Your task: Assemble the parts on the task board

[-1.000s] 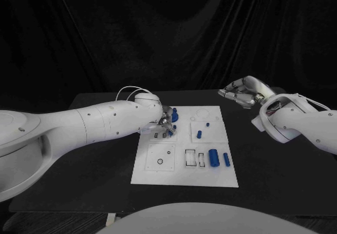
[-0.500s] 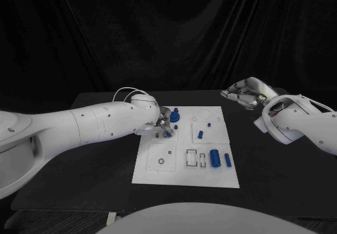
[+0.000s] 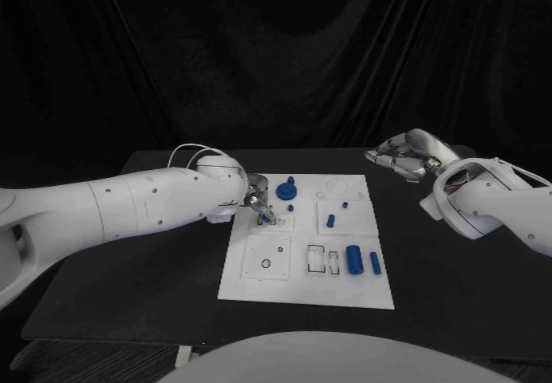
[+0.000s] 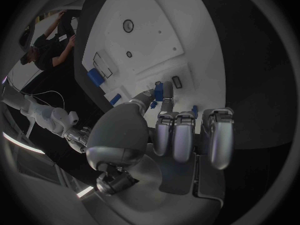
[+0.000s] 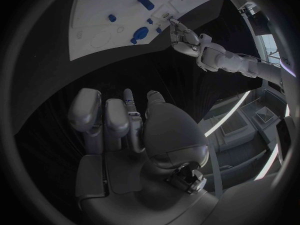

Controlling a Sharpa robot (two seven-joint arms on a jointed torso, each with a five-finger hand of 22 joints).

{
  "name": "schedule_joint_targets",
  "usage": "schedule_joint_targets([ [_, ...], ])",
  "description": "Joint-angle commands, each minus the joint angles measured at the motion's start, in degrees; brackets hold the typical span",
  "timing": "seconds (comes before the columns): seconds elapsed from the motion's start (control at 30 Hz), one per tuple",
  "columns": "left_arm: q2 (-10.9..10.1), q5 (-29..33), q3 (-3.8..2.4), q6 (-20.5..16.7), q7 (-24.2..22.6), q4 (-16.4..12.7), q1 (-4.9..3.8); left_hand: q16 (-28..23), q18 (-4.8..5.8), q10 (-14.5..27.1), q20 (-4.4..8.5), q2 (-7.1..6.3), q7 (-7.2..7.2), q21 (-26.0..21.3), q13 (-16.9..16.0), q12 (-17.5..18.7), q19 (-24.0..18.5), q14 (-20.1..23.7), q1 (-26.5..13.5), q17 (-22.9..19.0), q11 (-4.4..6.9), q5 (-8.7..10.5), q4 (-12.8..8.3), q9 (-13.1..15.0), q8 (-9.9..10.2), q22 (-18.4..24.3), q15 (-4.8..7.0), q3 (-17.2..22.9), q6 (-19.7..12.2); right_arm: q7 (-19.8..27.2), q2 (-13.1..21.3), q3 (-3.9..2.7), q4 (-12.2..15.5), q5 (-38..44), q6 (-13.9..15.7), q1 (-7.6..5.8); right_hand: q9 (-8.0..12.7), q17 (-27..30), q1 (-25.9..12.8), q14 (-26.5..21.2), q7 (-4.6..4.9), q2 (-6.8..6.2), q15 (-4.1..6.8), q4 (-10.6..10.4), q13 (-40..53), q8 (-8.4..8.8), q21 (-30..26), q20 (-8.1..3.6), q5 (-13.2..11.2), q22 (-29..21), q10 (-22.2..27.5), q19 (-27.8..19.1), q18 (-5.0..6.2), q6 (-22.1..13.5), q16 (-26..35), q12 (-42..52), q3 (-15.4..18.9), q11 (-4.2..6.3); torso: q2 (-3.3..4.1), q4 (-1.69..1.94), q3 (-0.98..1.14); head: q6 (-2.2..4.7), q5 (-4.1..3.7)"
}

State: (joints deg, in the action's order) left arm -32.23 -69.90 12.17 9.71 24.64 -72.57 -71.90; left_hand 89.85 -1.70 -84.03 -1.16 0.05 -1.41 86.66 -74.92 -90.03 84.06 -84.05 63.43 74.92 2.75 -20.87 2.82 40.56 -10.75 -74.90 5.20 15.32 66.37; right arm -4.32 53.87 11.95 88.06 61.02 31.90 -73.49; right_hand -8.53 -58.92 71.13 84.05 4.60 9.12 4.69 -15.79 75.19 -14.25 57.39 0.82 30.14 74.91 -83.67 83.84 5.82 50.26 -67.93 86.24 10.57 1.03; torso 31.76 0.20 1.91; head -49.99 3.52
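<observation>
Two white arms reach in over the black table (image 3: 150, 295), one from each side of the white task board (image 3: 301, 291) lying in the middle. The left hand (image 3: 260, 204) hangs over the board's left edge, toward its far end; in the left wrist view its fingers (image 4: 176, 135) curl downward over the board, and a small blue piece (image 4: 159, 91) shows at the tips of the thumb and a finger — whether it is actually pinched there or merely lies on the board behind them, I cannot tell.

The right hand (image 3: 405, 155) is held up off the board, beyond its far right corner and well apart from it. Its fingers (image 5: 103, 117) are curled in toward the palm, with nothing in them.

On the board, a round blue part with a knob (image 3: 286, 190) stands near the far end, just beside the left hand. A short blue peg (image 3: 329, 220) sits in the square panel on the right. Nearer the robot, a thick blue cylinder (image 3: 354, 259) and a thinner blue pin (image 3: 375, 262) lie side by side near the right edge — next to two dark rectangular slots (image 3: 322, 258). A square panel with a small ring (image 3: 266, 263) lies on the near left.
</observation>
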Motion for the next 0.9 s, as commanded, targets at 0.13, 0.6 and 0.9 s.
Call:
schedule_joint_targets([
  [0.13, -1.0, 0.0, -0.05, -2.8, 1.6, -0.9, -0.29, 0.2, 0.38, -6.0, -0.02, -0.12, 0.7, 0.1, -15.1, 0.0, 2.3, -5.9, -1.2, 15.1, 0.34, -0.24, -0.2, 0.3, -0.1, -11.7, 0.24, 1.1, 1.2, -1.3, 0.0, -0.04, 0.1, 0.1, -0.4, 0.25, 0.1, 0.0, 0.7, 1.5, 0.13, 0.11, 0.34, 0.1, 6.5, -0.16, 0.0, 0.13, 0.2, 3.3, -2.4, 1.6, 0.14, 0.3, -0.1, -0.2, -0.3, 0.08, -0.04, -0.04, 0.01, -0.01, 0.1],
  [0.6, 0.2, 5.8, -0.03, -4.2, 1.2, 0.6, -0.2, 0.2, -0.03, -6.0, -0.09, -0.03, 0.43, -1.1, -15.1, 0.0, 1.0, -5.9, -3.2, 15.1, 0.1, 0.49, 0.8, 0.6, 0.5, -10.6, 0.06, 2.5, 0.7, -1.0, -0.1, -0.04, -0.3, -0.5, -0.6, 0.89, 0.1, 0.0, 1.0, 1.4, 0.19, 0.24, 0.29, -0.1, 6.5, -0.22, 0.0, 0.16, -0.1, 3.4, -2.4, 1.6, 0.14, 0.5, -0.1, -0.2, -0.4, -0.01, 0.09, -0.02, 0.02, -0.01, 0.42],
  [0.9, 0.4, 9.2, -0.01, -3.1, 2.0, 0.8, 0.04, 0.2, -0.02, -6.0, -0.15, -0.07, 0.36, -1.1, -15.1, 0.0, 1.1, -5.9, -3.0, 15.1, 0.02, 0.15, 0.5, 0.8, 0.7, -10.7, -0.01, 3.0, 0.3, -0.7, -0.2, -0.04, -0.6, -0.8, -0.6, 1.07, 0.1, 0.1, 1.0, 1.4, 0.21, 0.27, 0.28, -0.1, 6.5, -0.22, -0.1, 0.17, -0.1, 3.4, -2.4, 1.6, 0.14, 0.5, -0.1, -0.2, -0.4, -0.04, 0.07, -0.06, 0.0, -0.01, 0.42],
])
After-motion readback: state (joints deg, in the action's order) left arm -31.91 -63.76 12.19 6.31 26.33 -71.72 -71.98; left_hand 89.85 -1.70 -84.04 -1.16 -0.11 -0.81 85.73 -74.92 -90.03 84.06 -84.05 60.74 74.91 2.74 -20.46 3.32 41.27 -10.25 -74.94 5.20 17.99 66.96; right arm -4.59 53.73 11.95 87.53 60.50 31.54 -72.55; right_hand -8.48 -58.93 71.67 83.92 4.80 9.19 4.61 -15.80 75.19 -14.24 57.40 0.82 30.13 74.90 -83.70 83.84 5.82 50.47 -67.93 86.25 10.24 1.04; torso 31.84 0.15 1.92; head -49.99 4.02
